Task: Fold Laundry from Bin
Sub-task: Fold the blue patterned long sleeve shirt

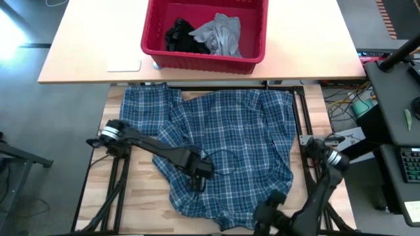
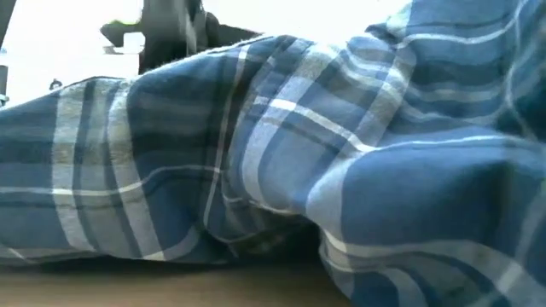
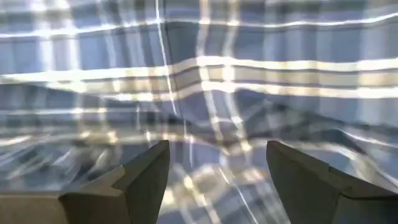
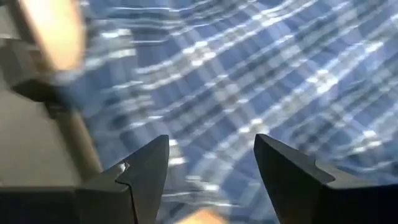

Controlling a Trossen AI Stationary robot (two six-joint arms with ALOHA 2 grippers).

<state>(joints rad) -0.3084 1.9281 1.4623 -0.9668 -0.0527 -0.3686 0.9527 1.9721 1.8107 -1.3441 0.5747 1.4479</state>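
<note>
The blue-and-white plaid shirt (image 1: 230, 144) lies spread and rumpled over most of the near table; it also fills the low view (image 2: 273, 170). My left gripper (image 1: 195, 178) hangs open above the shirt's left-middle, pointing down, with only plaid cloth (image 3: 217, 93) under the open fingers. My right gripper (image 1: 270, 211) is open over the shirt's near right edge (image 4: 261, 81), slanting down. The red bin (image 1: 147, 36) stands on the far table. Inside it lie a black garment (image 1: 178, 36) and a light grey T-shirt (image 1: 222, 36).
A white flat object (image 1: 123, 64) lies on the far table left of the bin. Black frame rails (image 1: 303, 118) run along the near table's sides. A dark desk with cables and a keyboard (image 1: 410, 164) stands to the right.
</note>
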